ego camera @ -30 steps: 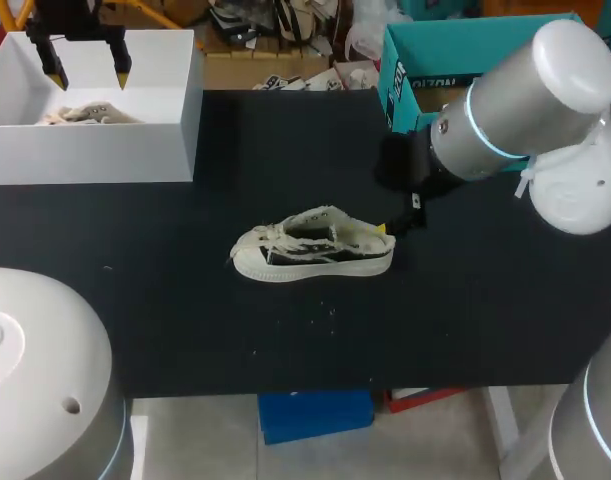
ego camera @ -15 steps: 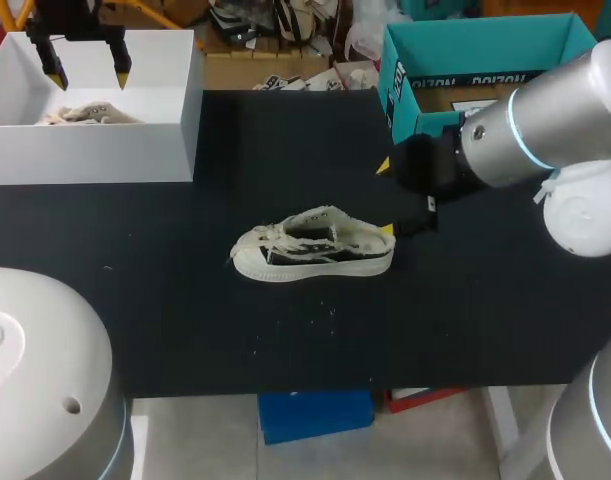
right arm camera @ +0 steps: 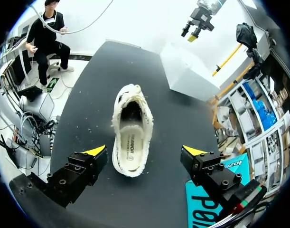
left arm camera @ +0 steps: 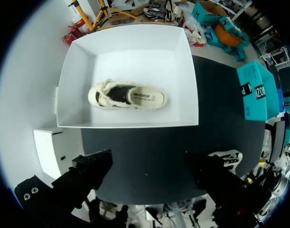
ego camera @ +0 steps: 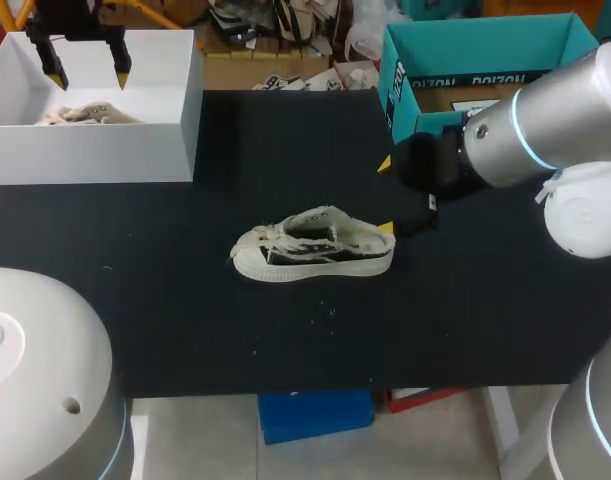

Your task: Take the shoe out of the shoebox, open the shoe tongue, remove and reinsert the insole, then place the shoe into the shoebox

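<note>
A cream and black low sneaker (ego camera: 315,245) lies on its sole in the middle of the black table (ego camera: 185,320), toe to the left. My right gripper (ego camera: 386,196) stands open just behind its heel. In the right wrist view the sneaker (right arm camera: 130,137) lies heel-first between and ahead of the spread yellow fingertips (right arm camera: 95,151), and neither touches it. A white shoebox (ego camera: 95,150) at the back left holds a second sneaker (ego camera: 85,113). My left gripper (ego camera: 85,70) hangs open above that box. From the left wrist, the boxed sneaker (left arm camera: 127,95) lies well ahead of the fingers (left arm camera: 83,175).
A teal cardboard box (ego camera: 485,50) stands open at the back right, close behind my right arm. Small crumbs (ego camera: 320,315) dot the table in front of the sneaker. The white shoebox (right arm camera: 192,71) lies beyond the sneaker's toe in the right wrist view.
My right gripper has turned a little, which brings both yellow tips behind the heel into sight. The sneaker and my left arm have not moved.
</note>
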`<move>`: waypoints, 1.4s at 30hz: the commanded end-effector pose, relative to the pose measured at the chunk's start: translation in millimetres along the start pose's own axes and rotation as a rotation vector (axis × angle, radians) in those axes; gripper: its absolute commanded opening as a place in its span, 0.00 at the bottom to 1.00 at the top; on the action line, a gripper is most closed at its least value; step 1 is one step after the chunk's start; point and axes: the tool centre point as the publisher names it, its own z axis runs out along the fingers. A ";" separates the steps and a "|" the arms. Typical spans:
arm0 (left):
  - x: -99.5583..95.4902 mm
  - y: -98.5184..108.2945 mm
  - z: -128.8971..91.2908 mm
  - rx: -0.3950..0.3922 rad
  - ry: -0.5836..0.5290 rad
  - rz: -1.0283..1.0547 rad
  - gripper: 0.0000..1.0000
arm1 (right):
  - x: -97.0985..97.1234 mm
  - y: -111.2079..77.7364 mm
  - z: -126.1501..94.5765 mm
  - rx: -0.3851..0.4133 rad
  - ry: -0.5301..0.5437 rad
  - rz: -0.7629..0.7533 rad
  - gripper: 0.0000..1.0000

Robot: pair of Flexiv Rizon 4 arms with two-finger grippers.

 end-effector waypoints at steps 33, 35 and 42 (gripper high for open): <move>0.2 0.3 -0.5 -0.001 -0.001 -0.001 1.00 | 30.4 -66.8 75.2 -0.245 0.150 0.228 1.00; 0.2 0.3 -0.5 -0.001 -0.001 -0.001 1.00 | 30.3 -68.1 77.7 -0.246 0.157 0.230 1.00; 0.2 0.3 -0.5 -0.001 -0.001 -0.001 1.00 | 34.9 -71.0 88.9 -0.259 0.177 0.246 1.00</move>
